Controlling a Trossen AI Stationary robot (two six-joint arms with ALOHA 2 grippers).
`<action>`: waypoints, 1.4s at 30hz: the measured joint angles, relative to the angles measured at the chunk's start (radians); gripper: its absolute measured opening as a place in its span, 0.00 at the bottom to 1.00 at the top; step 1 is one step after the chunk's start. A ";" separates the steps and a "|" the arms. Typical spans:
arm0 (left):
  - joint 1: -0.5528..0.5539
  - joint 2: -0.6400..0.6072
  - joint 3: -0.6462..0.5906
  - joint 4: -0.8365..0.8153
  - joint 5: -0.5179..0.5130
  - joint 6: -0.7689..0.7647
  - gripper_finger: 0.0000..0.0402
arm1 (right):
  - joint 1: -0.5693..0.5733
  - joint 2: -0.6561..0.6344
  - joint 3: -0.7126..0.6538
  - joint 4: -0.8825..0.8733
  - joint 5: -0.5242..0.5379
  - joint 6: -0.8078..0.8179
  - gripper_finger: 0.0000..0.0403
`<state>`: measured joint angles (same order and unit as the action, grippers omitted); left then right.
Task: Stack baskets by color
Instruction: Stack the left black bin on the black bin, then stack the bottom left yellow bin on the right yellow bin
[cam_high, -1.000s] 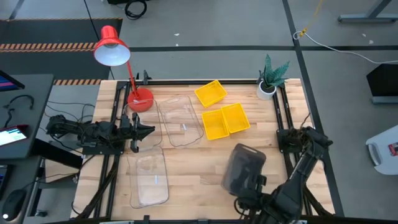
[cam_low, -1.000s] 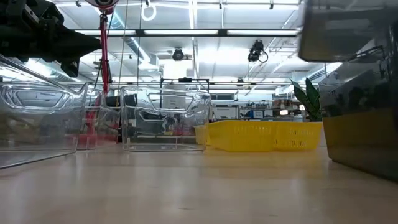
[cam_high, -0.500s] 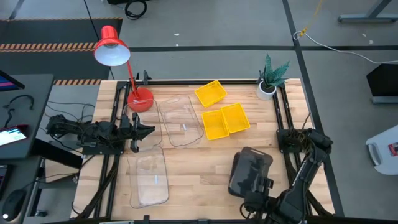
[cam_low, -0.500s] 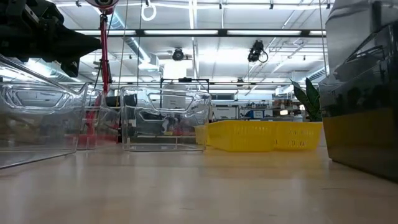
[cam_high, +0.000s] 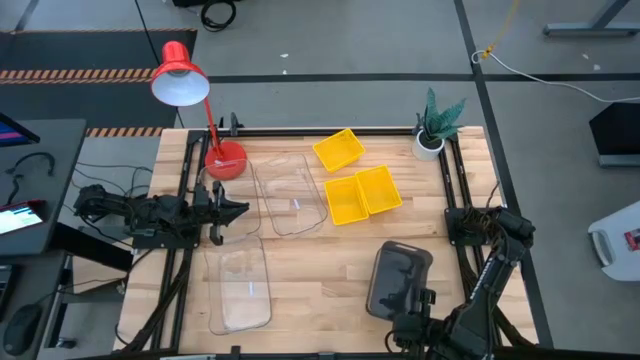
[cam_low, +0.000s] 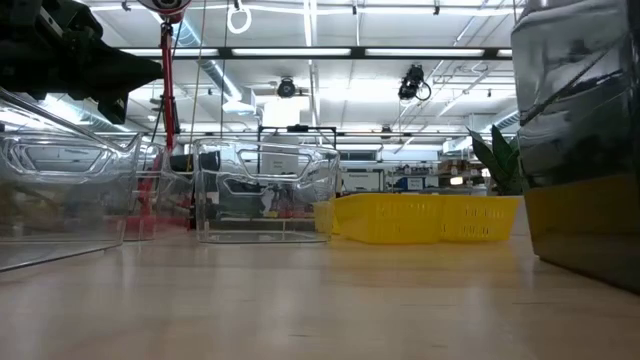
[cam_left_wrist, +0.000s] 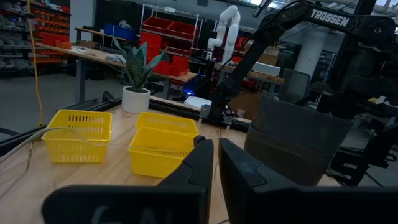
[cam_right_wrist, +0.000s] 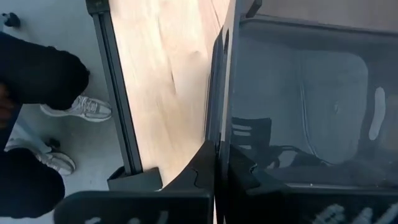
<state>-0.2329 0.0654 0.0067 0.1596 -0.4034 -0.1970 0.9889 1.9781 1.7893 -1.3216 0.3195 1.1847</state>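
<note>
Grey workshop floor surrounds the pale wooden worktop (cam_high: 300, 270) in the high view, where sorting looks barely begun: three small bright yellow plastic baskets (cam_high: 362, 192) lie singly at the far middle, two touching and one just beyond, and three larger clear transparent baskets (cam_high: 288, 192) lie apart on the left half, none nested. Only the dark grey plastic basket (cam_high: 398, 280) is in hand, at the near right, gripped by the right tool (cam_high: 416, 308), whose arm reaches in from the near edge; it seems to sit over a second grey one, though I cannot tell for sure. The left tool (cam_high: 232, 210) waits at the left edge beside a red desk lamp (cam_high: 182, 80), carrying nothing. Low view: a grey basket (cam_low: 580, 140) fills the right side, standing on the wood, with yellow (cam_low: 420, 218) and clear ones (cam_low: 262, 190) beyond. Left wrist view: the left tool (cam_left_wrist: 215, 163) has its fingers nearly together on nothing, pointed toward the yellow baskets (cam_left_wrist: 158, 146). Right wrist view: the right tool (cam_right_wrist: 221, 158) is clenched on the grey basket's wall (cam_right_wrist: 298, 93), above the worktop's edge.
</note>
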 joint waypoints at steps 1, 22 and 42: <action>0.000 0.000 0.000 0.000 0.000 0.000 0.09 | -0.001 0.000 0.000 0.000 -0.006 0.000 0.02; 0.000 0.000 0.000 0.000 0.000 0.000 0.08 | -0.022 0.000 0.000 0.004 -0.053 0.020 0.18; 0.000 0.000 0.000 0.000 0.000 0.000 0.08 | -0.119 -0.001 0.085 -0.053 -0.244 0.004 0.21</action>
<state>-0.2333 0.0653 0.0068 0.1596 -0.4034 -0.1969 0.8697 1.9774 1.8741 -1.3749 0.0756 1.1885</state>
